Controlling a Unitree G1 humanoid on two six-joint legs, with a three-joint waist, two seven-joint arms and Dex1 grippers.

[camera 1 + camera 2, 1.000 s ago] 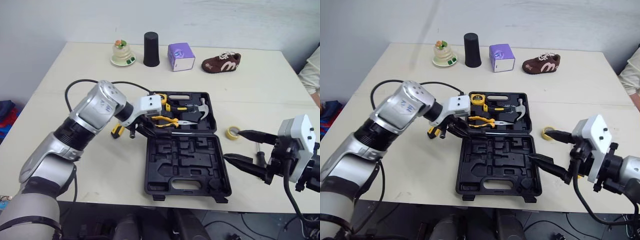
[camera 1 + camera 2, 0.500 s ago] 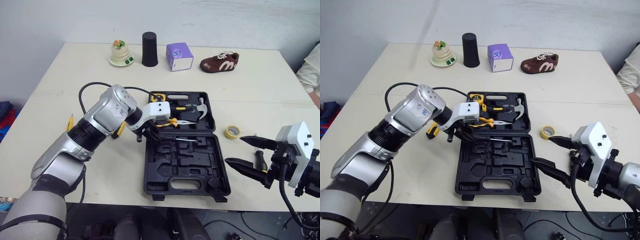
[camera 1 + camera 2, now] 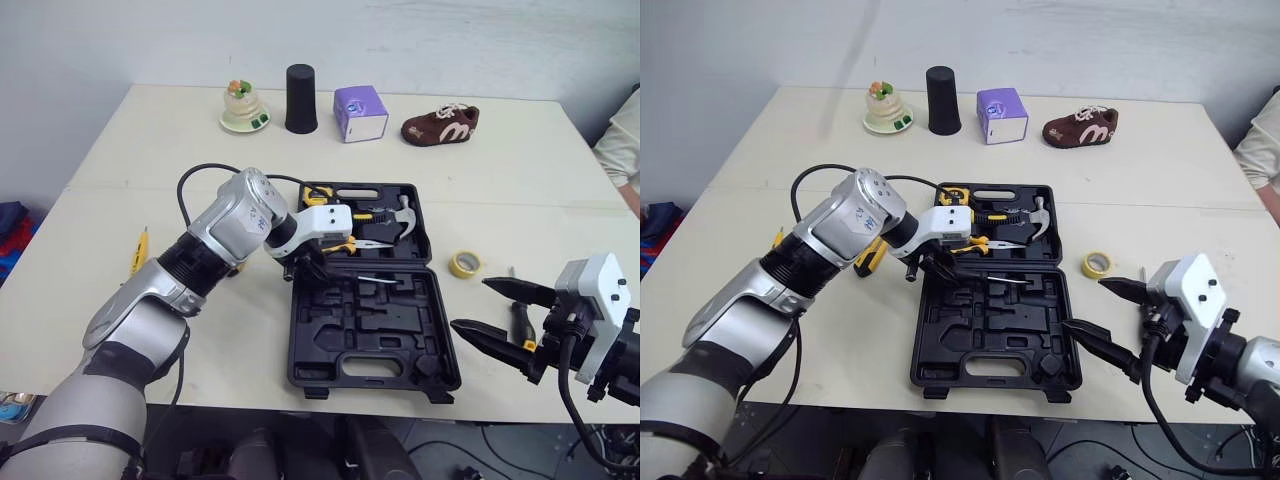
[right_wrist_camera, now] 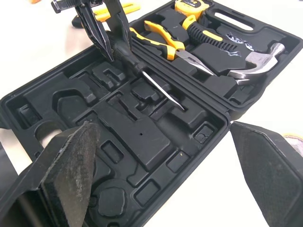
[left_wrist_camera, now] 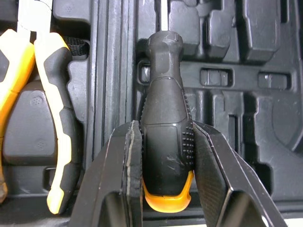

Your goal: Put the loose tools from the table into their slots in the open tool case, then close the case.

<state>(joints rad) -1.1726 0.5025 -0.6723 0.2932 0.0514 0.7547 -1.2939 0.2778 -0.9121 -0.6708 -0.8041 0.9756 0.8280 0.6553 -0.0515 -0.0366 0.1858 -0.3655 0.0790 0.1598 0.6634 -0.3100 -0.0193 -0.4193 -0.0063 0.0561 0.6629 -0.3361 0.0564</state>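
The black tool case (image 3: 345, 372) lies open mid-table. Its far half holds a tape measure (image 3: 317, 194), yellow pliers (image 3: 340, 243) and a hammer (image 3: 405, 212). My left gripper (image 5: 165, 127) is shut on a black screwdriver (image 5: 166, 142) with an orange butt. It holds the tool low over the near half by the hinge, with the metal shaft (image 4: 161, 87) pointing right. My right gripper (image 3: 492, 312) hangs open, holding nothing, just right of the case's front corner. A yellow tape roll (image 3: 464, 263) and a black-handled tool (image 3: 520, 320) lie on the table to the right.
A yellow-black tool (image 3: 870, 258) lies under my left forearm, and a thin yellow tool (image 3: 138, 250) further left. Along the far edge stand a figurine (image 3: 243, 107), a black cup (image 3: 300, 98), a purple box (image 3: 360, 108) and a brown shoe (image 3: 440, 122). A person's sleeve (image 3: 622, 140) shows at far right.
My left gripper has carried the screwdriver rightward from the case's left edge to over the near half. The right gripper has drawn back and down a little, still open.
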